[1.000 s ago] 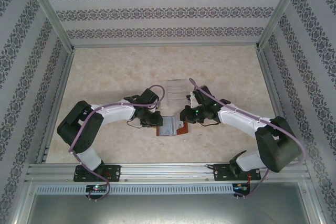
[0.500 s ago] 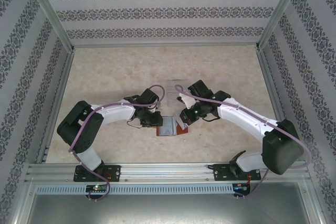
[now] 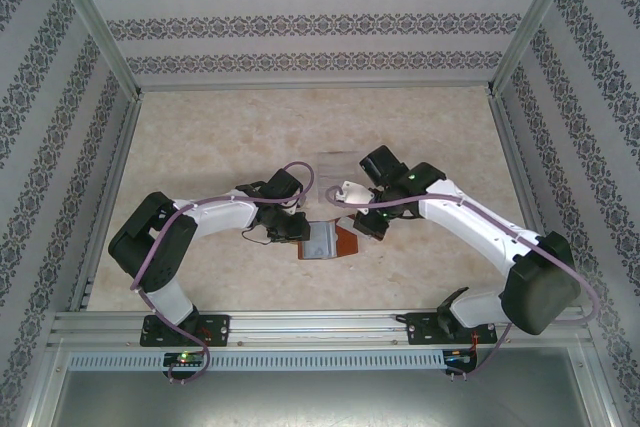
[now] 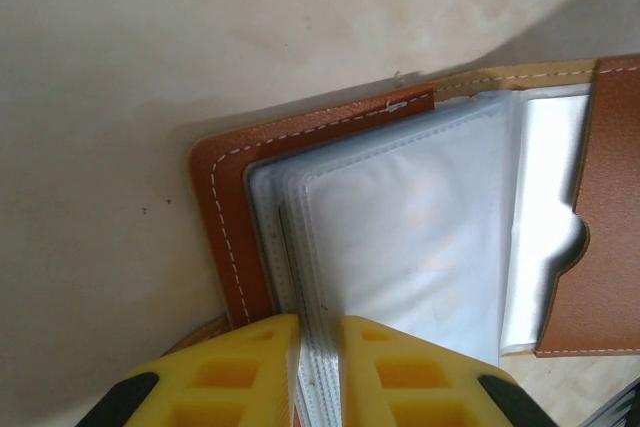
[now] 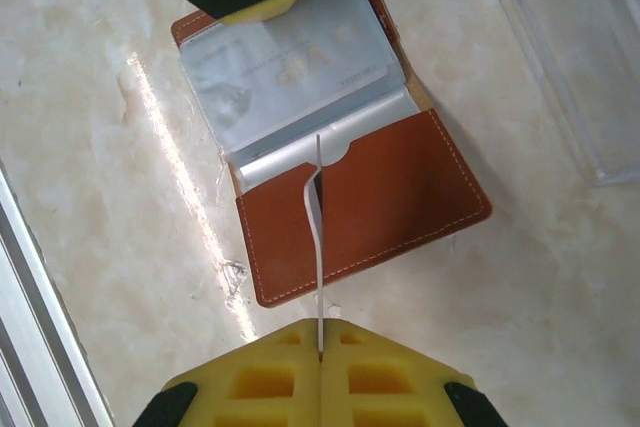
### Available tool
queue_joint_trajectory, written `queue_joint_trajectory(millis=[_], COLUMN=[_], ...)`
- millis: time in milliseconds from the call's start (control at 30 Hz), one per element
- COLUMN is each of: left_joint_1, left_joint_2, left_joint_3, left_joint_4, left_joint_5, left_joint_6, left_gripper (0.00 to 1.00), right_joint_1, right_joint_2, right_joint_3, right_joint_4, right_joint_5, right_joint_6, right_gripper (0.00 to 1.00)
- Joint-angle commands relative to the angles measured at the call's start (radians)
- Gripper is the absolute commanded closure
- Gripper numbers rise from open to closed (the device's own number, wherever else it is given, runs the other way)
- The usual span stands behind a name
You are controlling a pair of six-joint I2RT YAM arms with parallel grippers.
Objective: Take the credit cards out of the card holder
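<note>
The brown card holder point(image 5: 370, 197) lies open on the table point(image 3: 200, 147) between the arms. The left gripper point(image 4: 318, 347) pinches its clear sleeves point(image 4: 400, 237), and a printed card point(image 5: 290, 67) shows through the top one. The right gripper point(image 5: 320, 352) is clamped on a thin whitish card point(image 5: 318, 227), edge-on over the leather flap. A clear acrylic stand point(image 5: 590, 57) sits just beyond, with bare tabletop elsewhere.

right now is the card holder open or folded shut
Open. The card holder lies spread flat, brown flap beside exposed clear sleeves, whose edge the left gripper pinches.
</note>
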Motion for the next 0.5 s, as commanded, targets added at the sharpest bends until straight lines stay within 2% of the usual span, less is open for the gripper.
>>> queue_joint_trajectory(millis=[0, 200, 467], left_joint_1=[-0.006, -0.006, -0.006], left_joint_2=[0.036, 0.041, 0.045], left_joint_3=[-0.029, -0.025, -0.030], left_joint_4=[-0.118, -0.117, -0.117], left_joint_5=[-0.036, -0.035, -0.029], left_joint_6=[0.020, 0.020, 0.019], left_gripper=[0.81, 0.81, 0.81], right_joint_1=[0.003, -0.013, -0.045], right_joint_2=[0.002, 0.066, 0.184], right_joint_3=[0.064, 0.150, 0.270], right_joint_4=[-0.088, -0.162, -0.177], right_joint_5=[0.016, 0.027, 0.032], right_joint_6=[-0.160, -0.265, -0.357], right_gripper=[1.00, 1.00, 1.00])
